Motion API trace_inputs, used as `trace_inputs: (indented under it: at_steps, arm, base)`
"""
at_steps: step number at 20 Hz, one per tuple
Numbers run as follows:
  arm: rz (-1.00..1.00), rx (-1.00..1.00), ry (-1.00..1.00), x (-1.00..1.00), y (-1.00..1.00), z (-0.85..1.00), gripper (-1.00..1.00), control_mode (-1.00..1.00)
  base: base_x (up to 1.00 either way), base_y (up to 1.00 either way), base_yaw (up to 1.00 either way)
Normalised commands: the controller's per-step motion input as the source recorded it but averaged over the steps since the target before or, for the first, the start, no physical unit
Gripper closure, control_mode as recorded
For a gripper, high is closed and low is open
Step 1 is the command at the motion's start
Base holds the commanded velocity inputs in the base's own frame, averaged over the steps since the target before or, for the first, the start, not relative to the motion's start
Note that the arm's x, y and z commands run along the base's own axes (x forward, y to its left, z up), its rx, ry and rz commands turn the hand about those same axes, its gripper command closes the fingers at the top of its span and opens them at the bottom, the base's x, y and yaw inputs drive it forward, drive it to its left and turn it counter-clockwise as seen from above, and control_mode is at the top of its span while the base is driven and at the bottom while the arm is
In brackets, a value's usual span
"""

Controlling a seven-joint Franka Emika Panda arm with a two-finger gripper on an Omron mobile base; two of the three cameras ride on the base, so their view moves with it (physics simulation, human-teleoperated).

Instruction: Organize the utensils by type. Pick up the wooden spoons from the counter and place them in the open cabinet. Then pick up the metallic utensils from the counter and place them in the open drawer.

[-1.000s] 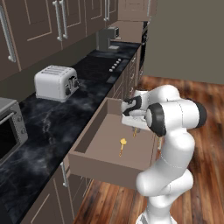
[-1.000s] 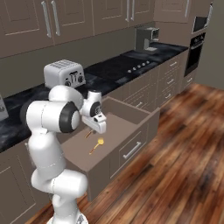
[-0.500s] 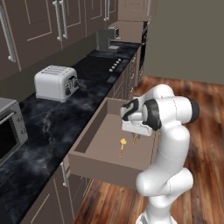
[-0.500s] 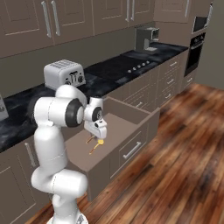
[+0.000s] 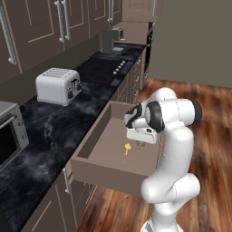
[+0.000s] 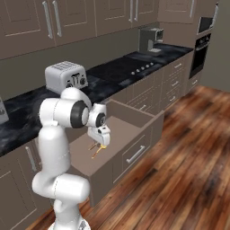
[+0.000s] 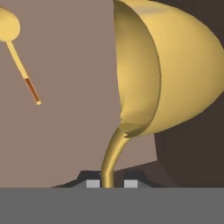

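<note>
One golden utensil is clamped in the gripper; another lies on the drawer floor beside it.

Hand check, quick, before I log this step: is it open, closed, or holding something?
Hand: closed on the handle of a metallic utensil, low over the open drawer.

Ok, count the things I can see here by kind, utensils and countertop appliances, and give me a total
Metallic utensils: 2, one lying in the drawer at, one held by the gripper at
Toaster: 1
Coffee machine: 1
Toaster oven: 1
Total: 5
</note>
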Motion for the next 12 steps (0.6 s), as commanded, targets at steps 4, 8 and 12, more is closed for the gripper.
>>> trace_inputs:
  at_steps: [4, 8, 12]
  arm:
    - [0.00, -0.01, 0.00, 0.08, 0.00, -0.35, 1.00, -1.00]
    - [0.00, -0.01, 0.00, 0.09, 0.00, -0.35, 1.00, -1.00]
    - [0.00, 0.00, 0.00, 0.14, 0.00, -0.30, 1.00, -1.00]
  base:
    - [0.00, 0.00, 0.00]
    - [0.00, 0.00, 0.00]
    - [0.00, 0.00, 0.00]
